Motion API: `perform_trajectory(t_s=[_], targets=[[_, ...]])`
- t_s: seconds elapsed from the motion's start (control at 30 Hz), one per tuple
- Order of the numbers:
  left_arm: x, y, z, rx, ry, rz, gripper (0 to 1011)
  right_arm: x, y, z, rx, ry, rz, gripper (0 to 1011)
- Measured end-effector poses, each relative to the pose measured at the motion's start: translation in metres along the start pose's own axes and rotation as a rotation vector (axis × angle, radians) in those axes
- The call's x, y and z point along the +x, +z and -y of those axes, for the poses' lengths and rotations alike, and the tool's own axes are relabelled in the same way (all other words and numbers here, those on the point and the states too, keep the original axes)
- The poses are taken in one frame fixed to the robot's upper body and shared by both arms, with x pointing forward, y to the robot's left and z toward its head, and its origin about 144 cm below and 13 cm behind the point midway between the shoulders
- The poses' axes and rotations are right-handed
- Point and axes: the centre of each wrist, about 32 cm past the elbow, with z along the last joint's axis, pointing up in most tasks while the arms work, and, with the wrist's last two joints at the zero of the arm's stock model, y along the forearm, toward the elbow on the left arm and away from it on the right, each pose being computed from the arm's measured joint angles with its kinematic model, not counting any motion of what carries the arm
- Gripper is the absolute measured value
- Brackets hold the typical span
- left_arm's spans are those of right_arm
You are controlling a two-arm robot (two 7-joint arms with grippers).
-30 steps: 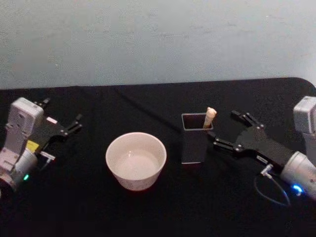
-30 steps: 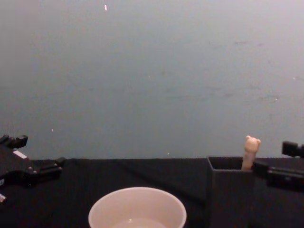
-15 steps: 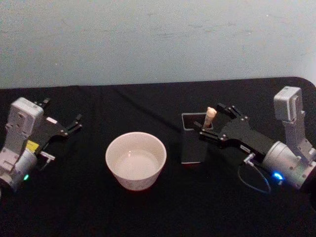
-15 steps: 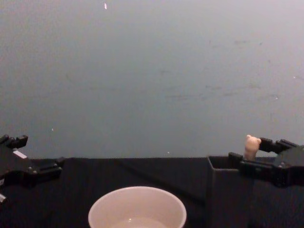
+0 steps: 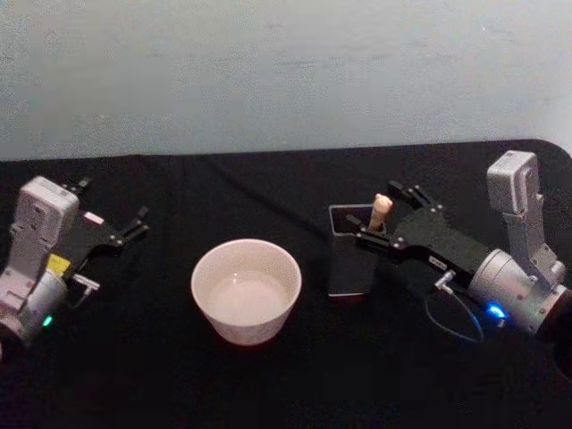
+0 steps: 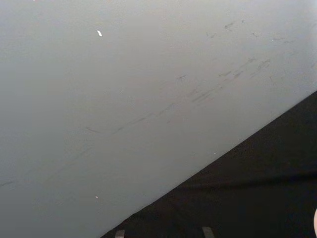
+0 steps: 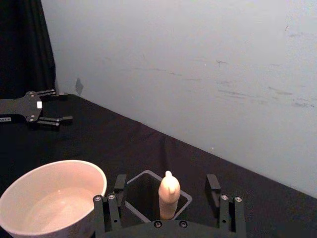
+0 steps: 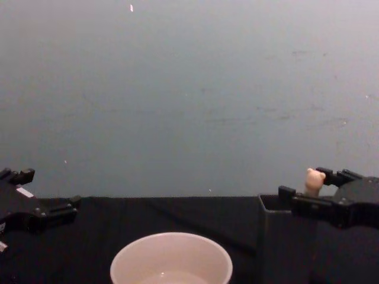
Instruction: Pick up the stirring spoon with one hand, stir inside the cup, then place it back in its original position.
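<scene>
Black table (image 5: 268,384); spoon (image 7: 169,194) within right claw (image 7: 167,182)

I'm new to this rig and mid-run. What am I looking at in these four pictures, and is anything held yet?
These are four cameras on one two-armed robot. The head view looks down on a black table. The chest view looks across it from lower down. Each wrist view looks out along that arm's gripper.

On the table stand a cream cup and, to its right, a dark square holder. The stirring spoon stands in the holder with its bear head poking out.

The right gripper is at the holder. Its open fingers sit either side of the spoon's handle, with gaps visible in the right wrist view, so nothing is held.

The left gripper is parked, open, at the table's left side. Its wrist camera faces the wall.
</scene>
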Motion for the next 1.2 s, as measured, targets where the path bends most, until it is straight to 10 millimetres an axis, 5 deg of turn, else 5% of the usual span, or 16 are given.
perform_trajectory(t_s=[0.37, 1.0, 1.2], targets=[[0.0000, 0.0000, 0.0000, 0.000, 0.000, 0.000, 1001, -0.0002, 0.0000, 0.0009, 0.002, 0.000, -0.002, 869], [0.0000, 0.0000, 0.0000, 0.000, 0.000, 0.000, 1001, -0.0004, 0.0000, 0.0014, 0.002, -0.001, -0.004, 246], [0.0000, 0.0000, 0.0000, 0.000, 0.000, 0.000, 1001, -0.0004, 0.0000, 0.0015, 0.002, -0.001, -0.004, 212]])
